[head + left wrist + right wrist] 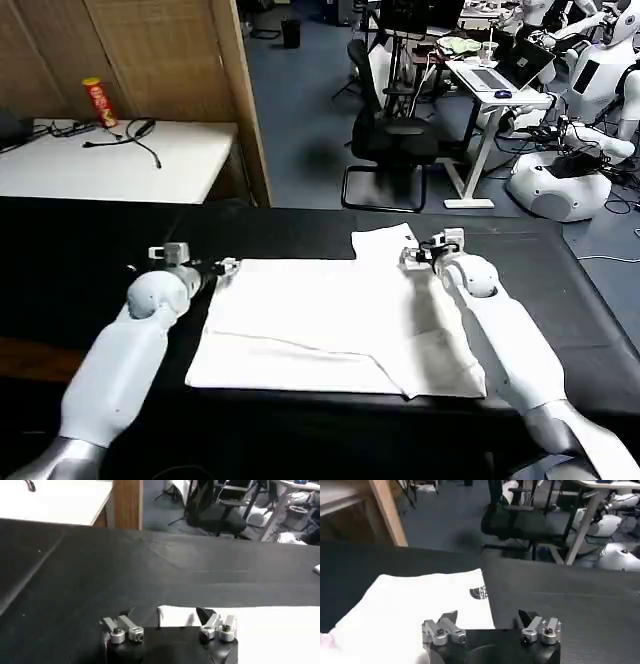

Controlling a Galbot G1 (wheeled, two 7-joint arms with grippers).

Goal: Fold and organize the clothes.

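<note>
Grippers first: we see the left gripper (228,267) at the far left corner of the shirt (330,325), its fingers spread apart with nothing between them, the white hem corner lying just ahead of the gap in the left wrist view (170,622). The right gripper (412,256) stands at the far right corner, likewise released and empty, with its fingers straddling the cloth edge where a small flap of fabric sticks out beyond the main body; the right wrist view (487,625) shows that flap carrying a dark printed logo (478,592). The shirt lies flat on the black table (80,250), roughly centred between both arms, already doubled into a rough rectangle with a diagonal crease near the front edge. We judge the step in hand to be a two-corner pinch on the far edge ahead of the next fold. To do it well, we would lower both grippers level onto the cloth, close each on all layers at its corner and not just the top one, lift evenly, and carry both corners at the same pace so the fold line stays straight. The protruding right flap may need tucking in, or the edges will not align.
</note>
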